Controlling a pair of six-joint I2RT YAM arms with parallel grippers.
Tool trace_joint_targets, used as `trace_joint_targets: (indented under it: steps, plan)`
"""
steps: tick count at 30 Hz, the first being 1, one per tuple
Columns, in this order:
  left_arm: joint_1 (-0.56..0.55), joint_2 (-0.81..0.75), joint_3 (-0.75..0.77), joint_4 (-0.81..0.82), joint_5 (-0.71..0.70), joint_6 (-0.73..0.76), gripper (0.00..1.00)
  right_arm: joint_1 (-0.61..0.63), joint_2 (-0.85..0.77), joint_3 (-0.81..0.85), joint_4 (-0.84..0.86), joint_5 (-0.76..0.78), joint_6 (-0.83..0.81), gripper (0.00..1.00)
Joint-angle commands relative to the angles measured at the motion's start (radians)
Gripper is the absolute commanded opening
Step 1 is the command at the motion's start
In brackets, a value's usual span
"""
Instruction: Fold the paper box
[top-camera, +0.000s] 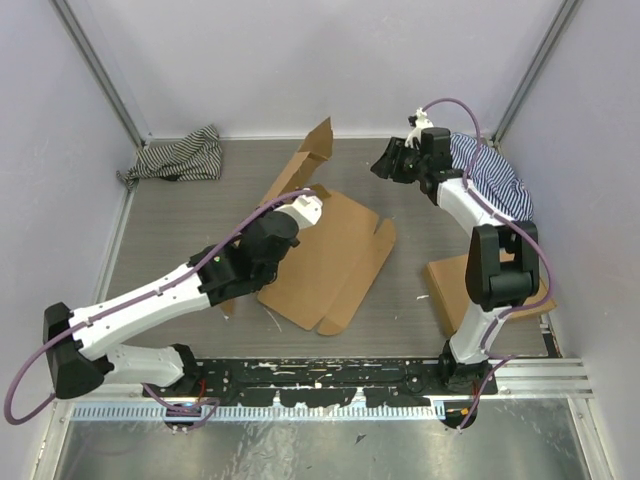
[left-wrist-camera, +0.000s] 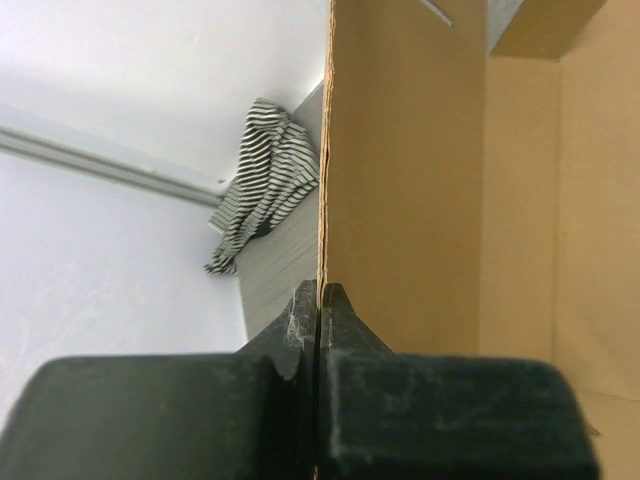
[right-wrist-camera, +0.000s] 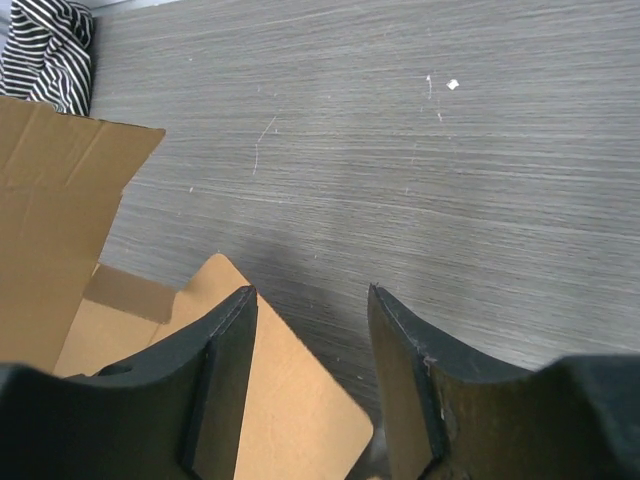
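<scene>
The paper box (top-camera: 335, 255) is a brown die-cut sheet lying mostly flat mid-table, with one side panel (top-camera: 303, 165) folded up at its far left. My left gripper (top-camera: 307, 205) is shut on the edge of that upright panel. In the left wrist view the fingertips (left-wrist-camera: 320, 297) pinch the thin cardboard edge, and the panel (left-wrist-camera: 405, 180) rises to the right. My right gripper (top-camera: 386, 160) is open and empty, hovering above the table beyond the sheet's far right corner. In the right wrist view (right-wrist-camera: 310, 300) a rounded flap (right-wrist-camera: 290, 400) lies under the left finger, not touched.
A striped cloth (top-camera: 180, 158) lies at the back left; it also shows in the left wrist view (left-wrist-camera: 262, 180) and the right wrist view (right-wrist-camera: 45, 50). Another striped cloth (top-camera: 495, 175) hangs at the back right. A stack of flat cardboard (top-camera: 452, 290) lies by the right arm's base.
</scene>
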Motion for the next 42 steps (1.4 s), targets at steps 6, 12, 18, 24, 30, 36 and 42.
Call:
trace_joint_targets:
  steps: [6,12,18,24,30,36,42]
  plan:
    - [-0.006,-0.102,-0.010,-0.129,0.350,-0.114,0.00,-0.029,0.059,0.068,0.150,-0.155,0.031,0.53]
    - [-0.004,-0.055,0.048,-0.226,0.479,-0.112,0.00,-0.043,0.065,0.057,0.130,-0.119,0.029,0.52]
    - [-0.005,0.044,0.038,-0.237,0.445,-0.135,0.00,-0.046,0.057,-0.004,0.116,-0.103,0.014,0.52]
    - [-0.007,0.063,0.018,-0.239,0.432,-0.169,0.00,-0.046,0.013,-0.103,0.137,-0.106,-0.013,0.51]
    - [-0.014,0.061,0.009,-0.248,0.368,-0.173,0.00,-0.048,-0.010,-0.156,0.203,-0.122,-0.031,0.50]
    - [-0.013,0.041,0.001,-0.233,0.352,-0.168,0.00,-0.049,0.113,0.000,0.203,-0.192,0.004,0.49]
    - [-0.013,0.051,-0.008,-0.230,0.342,-0.165,0.00,-0.049,0.212,0.108,0.282,-0.282,0.047,0.48]
